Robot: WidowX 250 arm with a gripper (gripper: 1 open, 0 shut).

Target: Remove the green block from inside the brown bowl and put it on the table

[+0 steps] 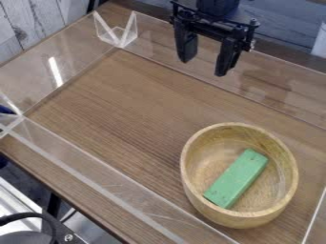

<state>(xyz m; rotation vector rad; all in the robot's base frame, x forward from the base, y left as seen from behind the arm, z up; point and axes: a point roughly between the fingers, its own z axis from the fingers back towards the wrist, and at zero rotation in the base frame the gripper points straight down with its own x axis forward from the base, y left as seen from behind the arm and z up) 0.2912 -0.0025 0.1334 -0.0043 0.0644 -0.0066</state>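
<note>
Big black robot gripper [208,57] up at the top of the frame, right of the middle, jaws spread wide with only air between them. Flat bright green bar-shaped block [235,179] down in the lower right, lying inside the round light-tan wooden bowl [193,177], tilted like a slash. Both well below the gripper in the frame. Under the bowl, brown wood-grain table [121,105], with see-through walls [79,181] along the edges.

robot arm [230,17] cut off at top
</note>
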